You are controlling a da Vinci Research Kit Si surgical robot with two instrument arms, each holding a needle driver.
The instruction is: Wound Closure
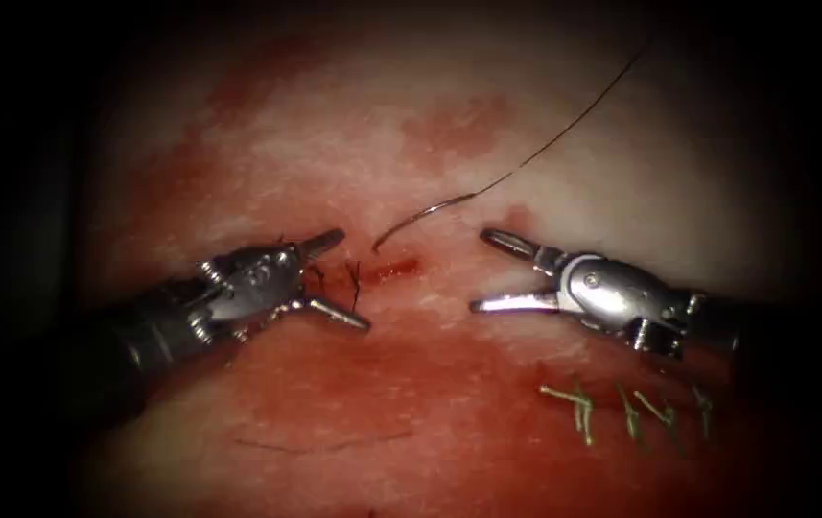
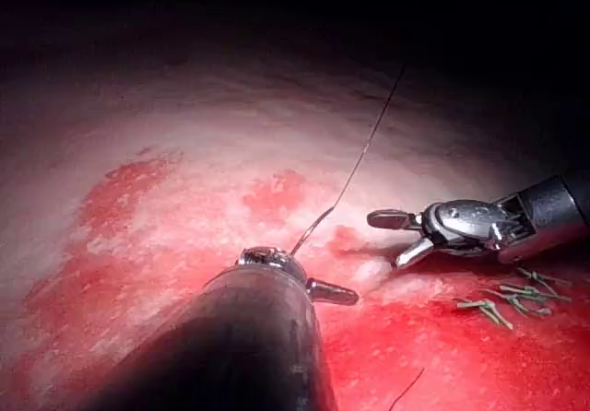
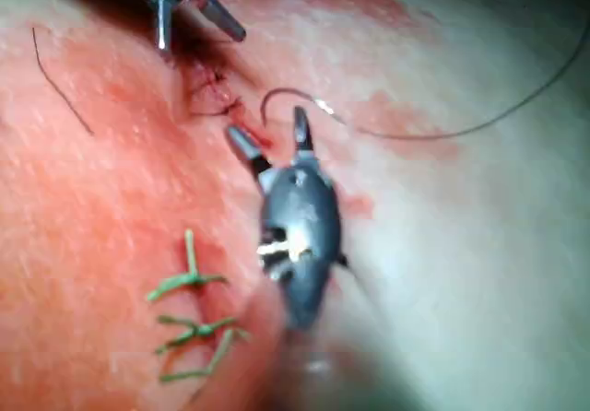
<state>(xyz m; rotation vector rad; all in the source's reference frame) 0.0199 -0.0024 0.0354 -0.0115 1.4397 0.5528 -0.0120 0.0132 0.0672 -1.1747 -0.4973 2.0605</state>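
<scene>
Endoscope view: the left tool (image 1: 339, 273) and right tool (image 1: 478, 270) flank the cut (image 1: 393, 270), jaws spread, holding nothing; the needle (image 1: 422, 213) lies free on the tissue (image 1: 622, 173) between them, thread (image 1: 574, 120) trailing up-right.

Left wrist view: the right tool (image 2: 385, 240) gapes beside the needle (image 2: 313, 228).

Right wrist view: the needle (image 3: 286, 98) curves just off the right tool's (image 3: 272, 135) parted tips; green cut ends (image 3: 189, 314) lie near the shaft.

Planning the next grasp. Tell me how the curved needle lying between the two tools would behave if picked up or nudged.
The needle lies free on the tissue, both tools' jaws open and holding nothing. Thin and keeping its arc, it is probably stiff and light. Smooth, shiny metal on wet tissue likely slips or swivels when nudged. The trailing thread looks limp and would probably drag behind.
</scene>
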